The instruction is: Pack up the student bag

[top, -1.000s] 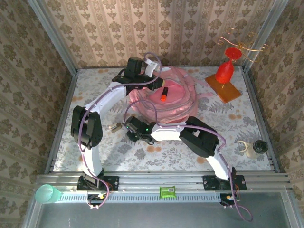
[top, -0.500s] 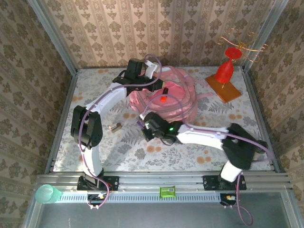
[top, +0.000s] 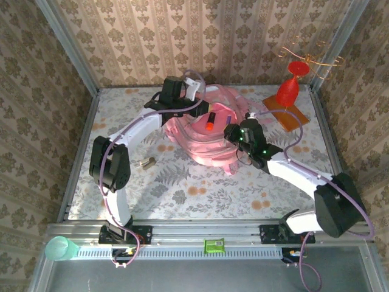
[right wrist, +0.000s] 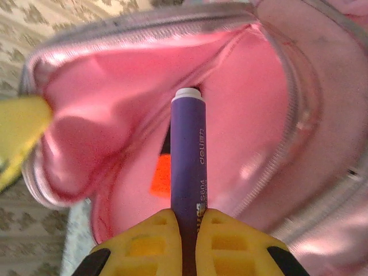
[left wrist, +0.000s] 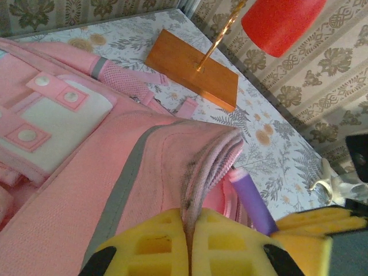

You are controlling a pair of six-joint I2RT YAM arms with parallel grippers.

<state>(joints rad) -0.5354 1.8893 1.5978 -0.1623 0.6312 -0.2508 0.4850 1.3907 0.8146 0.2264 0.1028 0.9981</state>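
The right gripper [right wrist: 185, 223] is clamped on a purple marker [right wrist: 188, 149], its tip aimed into the open student bag [top: 209, 155], which lies mid-back on the table [top: 182, 191]. The left gripper [left wrist: 191, 224] pinches the bag's rim, holding the mouth apart. The step looks like loading the marker (an orange one [right wrist: 161, 172] lies inside). Next: reach deeper, then let go. There is room ahead, but the zip edge [right wrist: 290, 109] runs close.

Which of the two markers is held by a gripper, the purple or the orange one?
The purple marker, pinched in the right gripper over the open student bag; the orange marker lies loose inside the bag.
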